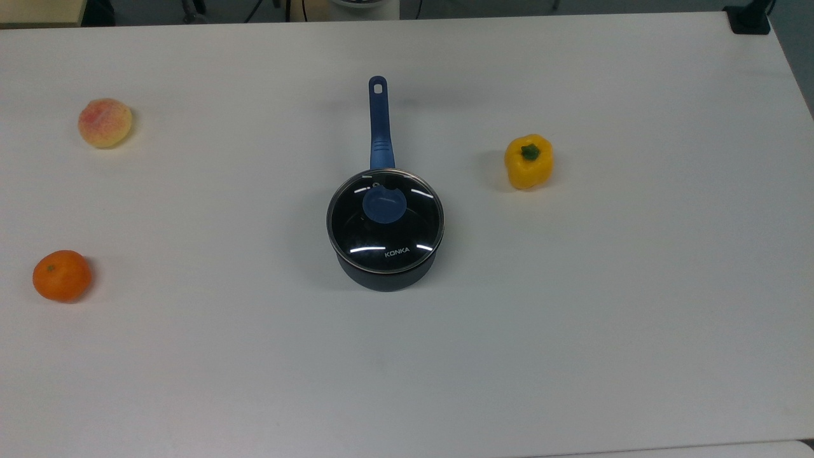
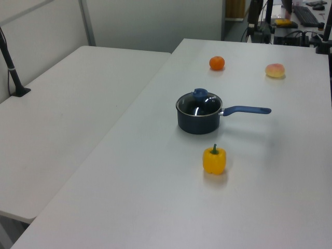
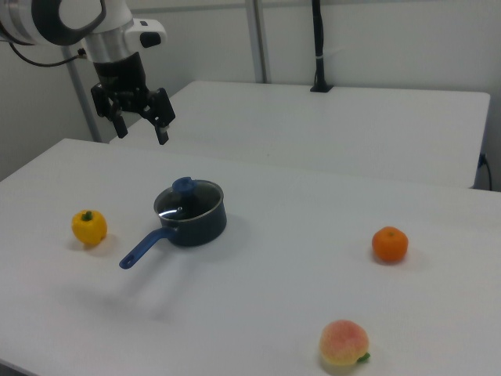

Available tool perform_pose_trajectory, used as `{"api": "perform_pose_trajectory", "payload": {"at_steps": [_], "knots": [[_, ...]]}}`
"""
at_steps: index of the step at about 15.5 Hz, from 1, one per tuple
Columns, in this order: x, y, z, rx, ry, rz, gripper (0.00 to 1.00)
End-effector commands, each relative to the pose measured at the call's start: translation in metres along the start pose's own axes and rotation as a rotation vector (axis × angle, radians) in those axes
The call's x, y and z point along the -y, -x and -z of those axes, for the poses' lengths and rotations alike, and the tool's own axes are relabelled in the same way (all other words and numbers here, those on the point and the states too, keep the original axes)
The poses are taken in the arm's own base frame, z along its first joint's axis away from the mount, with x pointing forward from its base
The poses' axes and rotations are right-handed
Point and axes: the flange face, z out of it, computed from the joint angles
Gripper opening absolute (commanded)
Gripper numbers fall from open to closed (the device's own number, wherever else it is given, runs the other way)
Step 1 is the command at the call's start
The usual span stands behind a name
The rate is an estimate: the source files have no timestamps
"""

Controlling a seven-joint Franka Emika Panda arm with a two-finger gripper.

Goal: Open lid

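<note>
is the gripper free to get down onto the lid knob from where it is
Probably yes. The gripper hangs open in the air above the pan, and nothing sits over the knob on the lid; the pepper stands well aside.

White bench with a saucepan and three pieces of produce

In the right view the saucepan stands below the jaws, a little to their right; the yellow pepper lies below-left of them, the orange and peach far to their right.
</note>
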Motion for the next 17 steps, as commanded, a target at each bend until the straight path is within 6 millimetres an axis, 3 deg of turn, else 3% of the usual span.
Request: {"api": "perform_pose_trajectory", "payload": {"at_steps": [1,10,17], "knots": [[-0.002,0.006,0.001,-0.027,0.003,-0.023,1.0],[-0.001,0.007,-0.006,-0.005,0.001,-0.01,1.0],[0.011,-0.023,-0.037,-0.037,0.007,-0.002,1.0]]}}
